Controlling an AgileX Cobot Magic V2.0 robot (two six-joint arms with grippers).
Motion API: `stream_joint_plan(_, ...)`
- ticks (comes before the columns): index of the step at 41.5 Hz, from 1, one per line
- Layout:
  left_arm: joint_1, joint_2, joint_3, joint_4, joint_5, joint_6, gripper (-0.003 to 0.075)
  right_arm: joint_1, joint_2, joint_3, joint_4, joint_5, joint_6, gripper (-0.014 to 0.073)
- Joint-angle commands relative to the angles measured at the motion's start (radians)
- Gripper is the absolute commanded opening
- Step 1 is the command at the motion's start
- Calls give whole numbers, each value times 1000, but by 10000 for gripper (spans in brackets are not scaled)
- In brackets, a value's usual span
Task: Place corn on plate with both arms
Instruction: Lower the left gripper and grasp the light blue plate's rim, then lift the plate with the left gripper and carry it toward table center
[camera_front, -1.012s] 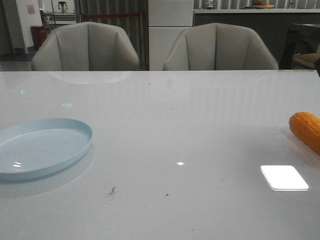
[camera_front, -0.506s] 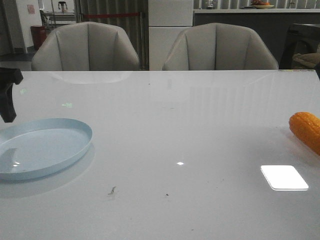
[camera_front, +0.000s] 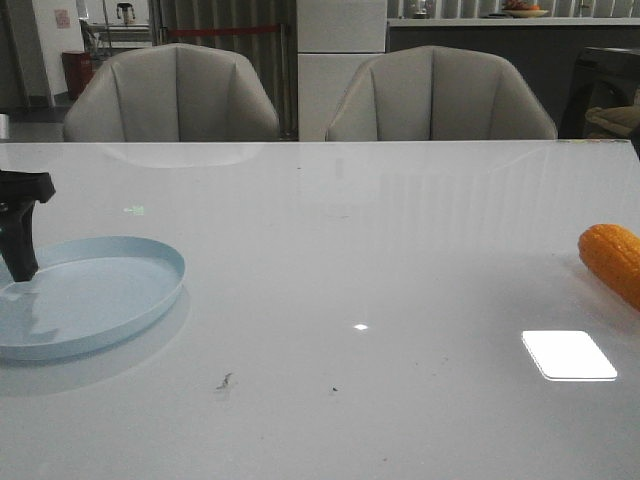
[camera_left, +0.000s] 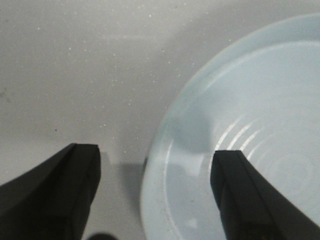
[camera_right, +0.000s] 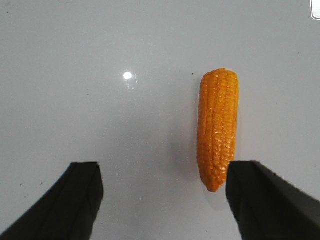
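Observation:
The pale blue plate (camera_front: 100, 290) lies on the white table at the front left. My left gripper (camera_front: 18, 255) hangs over the plate's left edge. In the left wrist view it (camera_left: 155, 195) is open and empty, one finger over the table and the other over the plate (camera_left: 250, 115), straddling the rim. The orange-yellow corn (camera_front: 612, 262) lies at the table's right edge, partly cut off. In the right wrist view the corn (camera_right: 217, 125) lies on the table, its near tip just inside one finger of my open, empty right gripper (camera_right: 165, 200).
Two grey chairs (camera_front: 175, 95) stand behind the table's far edge. A flat white square (camera_front: 568, 354) lies on the table in front of the corn. Small dark specks (camera_front: 224, 381) mark the front middle.
My left gripper has come into the front view from the left edge and has sunk lower and a little rightward over the plate's edge. The corn and plate have not moved.

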Motion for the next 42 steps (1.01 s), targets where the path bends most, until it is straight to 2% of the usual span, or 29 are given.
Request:
stream_joint_plan(1, -7, -27, -28, -14, 13, -7, 508, -4, -14, -34, 10, -64, 3, 613)
stream_joint_plan(7, -7, -16, -28, -25, 23, -7, 504, -4, -14, -34, 10, -63, 3, 613)
stream_joint_plan(10, -7, -16, -28, -25, 23, -7, 458, -4, -14, -34, 10, -63, 3, 613)
stream_joint_plan(13, -7, -16, -28, -25, 23, -7, 370, -4, -14, -34, 10, -63, 3, 613)
stream_joint_plan(19, -7, -16, -28, -31, 26, -7, 75, -4, -14, -34, 10, -63, 3, 613)
stream_joint_plan(22, -7, -16, -28, -31, 26, -5, 110, -4, -14, -34, 10, -62, 3, 613)
stream_joint_plan(32, -7, -16, -52, -23, 44, -5, 89, -4, -14, -34, 10, -61, 3, 613)
stream_joint_plan(42, -7, -18, -249, -30, 158, -5, 89, -4, -14, -34, 10, -59, 3, 613)
